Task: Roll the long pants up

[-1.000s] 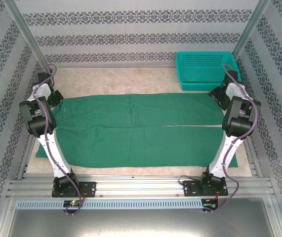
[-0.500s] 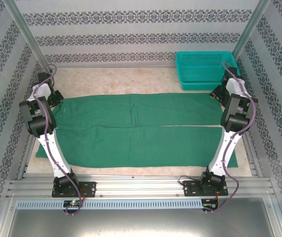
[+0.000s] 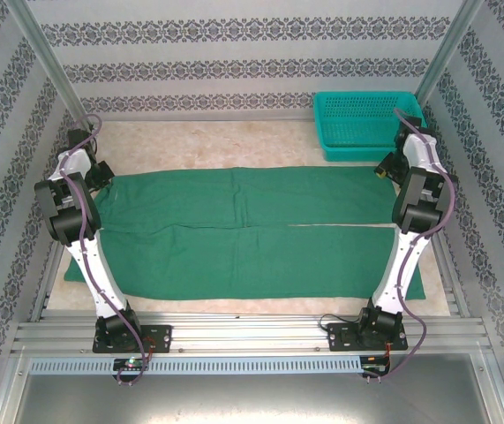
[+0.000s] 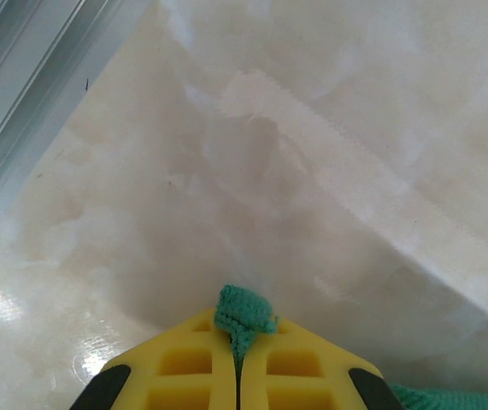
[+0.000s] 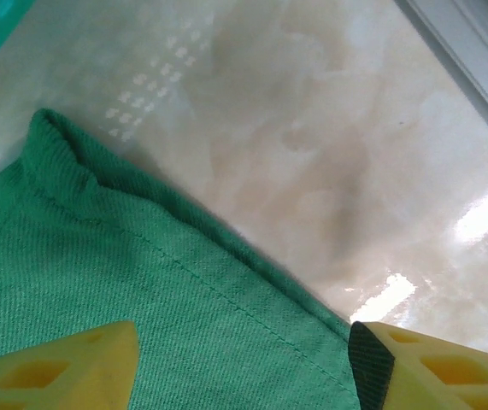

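The long pants (image 3: 252,234) are spread flat across the middle of the tabletop (image 3: 234,146), dark green, running left to right. The two legs lie side by side and point to the right, with a thin gap between them on the right half. The cloth looks pretty smooth, and it reaches almost from one arm to the other.

The left gripper (image 3: 101,172) sits at the far left corner of the pants. From its wrist cam the yellow jaws are closed tight on the cloth: a little tuft of the green fabric (image 4: 244,312) pokes out right between the fingers (image 4: 192,367), with bare glossy tabletop (image 4: 312,171) beyond it.

The right gripper (image 3: 386,168) is over at the far right corner. Its jaws are open. In the wrist cam the two yellow fingertips (image 5: 98,350) stand well apart with the hemmed edge of the pants (image 5: 141,290) between them, and the corner of that hem lies up and to the left of them. I can't tell if the tips actually touch the cloth.

There's a teal mesh basket (image 3: 366,124) in the far right corner of the tabletop, just past the right gripper and clear of the pants. Patterned wallpaper walls (image 3: 234,53) wrap the whole cell, and both arm bases are bolted to an aluminium rail (image 3: 252,336) at the near edge.
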Action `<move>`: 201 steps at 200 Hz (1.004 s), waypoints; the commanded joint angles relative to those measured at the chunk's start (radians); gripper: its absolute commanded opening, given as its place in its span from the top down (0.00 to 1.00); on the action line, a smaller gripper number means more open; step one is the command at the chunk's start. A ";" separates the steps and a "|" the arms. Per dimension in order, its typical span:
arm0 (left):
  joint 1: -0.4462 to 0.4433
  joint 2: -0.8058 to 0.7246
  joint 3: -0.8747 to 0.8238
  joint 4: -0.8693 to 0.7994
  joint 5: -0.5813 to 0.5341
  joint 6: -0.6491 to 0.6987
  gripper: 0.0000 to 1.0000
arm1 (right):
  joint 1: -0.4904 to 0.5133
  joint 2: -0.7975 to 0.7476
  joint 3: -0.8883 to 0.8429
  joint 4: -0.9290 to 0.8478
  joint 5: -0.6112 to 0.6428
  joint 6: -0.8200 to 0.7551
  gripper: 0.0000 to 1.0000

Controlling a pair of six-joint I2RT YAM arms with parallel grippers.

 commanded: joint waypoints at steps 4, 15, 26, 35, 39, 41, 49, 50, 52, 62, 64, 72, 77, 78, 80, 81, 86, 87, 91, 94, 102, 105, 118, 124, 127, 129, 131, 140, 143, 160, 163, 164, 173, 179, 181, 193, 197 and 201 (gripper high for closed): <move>-0.032 0.067 -0.011 -0.077 0.080 0.015 0.96 | 0.006 -0.143 -0.233 0.167 -0.025 0.020 0.31; -0.034 0.069 -0.009 -0.076 0.084 0.017 0.96 | -0.013 -0.198 -0.305 0.221 -0.038 0.051 0.30; -0.034 0.071 -0.005 -0.074 0.089 0.016 0.96 | -0.029 -0.214 -0.322 0.227 -0.068 0.053 0.30; -0.034 0.075 0.000 -0.074 0.094 0.014 0.96 | -0.037 -0.199 -0.306 0.195 -0.085 0.045 0.29; -0.034 0.077 0.003 -0.076 0.096 0.014 0.96 | -0.039 -0.191 -0.293 0.179 -0.088 0.040 0.28; -0.034 0.079 0.005 -0.075 0.098 0.015 0.96 | -0.038 -0.187 -0.288 0.169 -0.088 0.039 0.28; -0.034 0.080 0.007 -0.075 0.100 0.014 0.96 | -0.042 -0.171 -0.274 0.144 -0.078 0.034 0.27; -0.034 0.081 0.007 -0.075 0.101 0.014 0.96 | -0.041 -0.170 -0.274 0.143 -0.077 0.033 0.27; -0.034 0.081 0.007 -0.075 0.102 0.014 0.96 | -0.041 -0.170 -0.275 0.144 -0.078 0.032 0.27; -0.034 0.080 0.004 -0.073 0.103 0.014 0.96 | -0.046 -0.176 -0.288 0.154 -0.063 0.032 0.26; -0.034 0.078 0.003 -0.072 0.102 0.014 0.96 | -0.045 -0.178 -0.292 0.155 -0.057 0.035 0.26; -0.034 0.075 -0.002 -0.069 0.103 0.014 0.96 | -0.048 -0.194 -0.308 0.173 -0.036 0.034 0.25; -0.034 0.075 -0.005 -0.067 0.103 0.015 0.96 | -0.047 -0.202 -0.319 0.189 -0.031 0.029 0.25; -0.034 0.075 -0.004 -0.067 0.103 0.014 0.96 | -0.047 -0.203 -0.320 0.192 -0.031 0.029 0.25; -0.034 0.074 -0.004 -0.066 0.103 0.014 0.96 | -0.046 -0.204 -0.321 0.195 -0.029 0.027 0.24; -0.035 0.074 -0.003 -0.066 0.103 0.015 0.96 | -0.046 -0.204 -0.321 0.195 -0.029 0.026 0.24; -0.034 0.074 -0.003 -0.069 0.104 0.015 0.96 | -0.047 -0.200 -0.310 0.188 -0.029 0.021 0.24; -0.034 0.076 -0.003 -0.068 0.103 0.015 0.96 | -0.047 -0.199 -0.307 0.186 -0.029 0.021 0.24; -0.034 0.076 -0.002 -0.069 0.103 0.016 0.96 | -0.048 -0.189 -0.296 0.175 -0.032 0.019 0.24; -0.034 0.076 -0.001 -0.069 0.103 0.016 0.96 | -0.046 -0.179 -0.283 0.164 -0.037 0.014 0.24; -0.034 0.076 0.000 -0.069 0.103 0.016 0.96 | -0.044 -0.150 -0.245 0.132 -0.047 0.002 0.24; -0.034 0.077 0.000 -0.069 0.106 0.016 0.96 | -0.042 -0.139 -0.233 0.121 -0.050 -0.003 0.24; -0.034 0.078 0.003 -0.072 0.106 0.016 0.96 | -0.036 -0.104 -0.194 0.093 -0.053 -0.017 0.24; -0.034 0.077 0.001 -0.071 0.105 0.016 0.96 | -0.033 -0.096 -0.188 0.093 -0.058 -0.023 0.24; -0.034 0.078 0.001 -0.071 0.105 0.016 0.95 | -0.033 -0.092 -0.186 0.090 -0.062 -0.025 0.24; -0.034 0.078 0.001 -0.071 0.105 0.016 0.96 | -0.031 -0.088 -0.182 0.088 -0.065 -0.026 0.25; -0.034 0.078 0.001 -0.072 0.106 0.016 0.96 | -0.029 -0.085 -0.180 0.086 -0.068 -0.027 0.25; -0.034 0.078 0.001 -0.071 0.105 0.016 0.95 | -0.024 -0.072 -0.169 0.078 -0.075 -0.030 0.26; -0.034 0.078 0.001 -0.071 0.105 0.016 0.95 | -0.022 -0.068 -0.167 0.076 -0.075 -0.031 0.26; -0.034 0.077 0.001 -0.073 0.103 0.016 0.95 | -0.016 -0.048 -0.136 0.049 -0.069 -0.038 0.27; -0.034 0.077 0.001 -0.073 0.104 0.016 0.95 | -0.015 -0.046 -0.132 0.047 -0.068 -0.038 0.27; -0.034 0.077 0.001 -0.073 0.104 0.015 0.95 | -0.016 -0.046 -0.131 0.047 -0.068 -0.039 0.27; -0.034 0.077 0.000 -0.073 0.102 0.014 0.94 | -0.014 -0.045 -0.126 0.043 -0.070 -0.044 0.27; -0.034 0.077 0.001 -0.072 0.103 0.014 0.94 | -0.014 -0.042 -0.120 0.035 -0.072 -0.048 0.28; -0.034 0.078 0.001 -0.072 0.103 0.015 0.94 | -0.014 -0.041 -0.119 0.032 -0.072 -0.047 0.28; -0.034 0.078 0.000 -0.073 0.103 0.014 0.94 | -0.015 -0.035 -0.114 0.028 -0.074 -0.053 0.29; -0.035 0.079 0.002 -0.072 0.104 0.014 0.94 | -0.015 -0.033 -0.112 0.026 -0.073 -0.054 0.29; -0.034 0.080 0.003 -0.073 0.105 0.015 0.94 | -0.015 -0.032 -0.110 0.024 -0.074 -0.056 0.29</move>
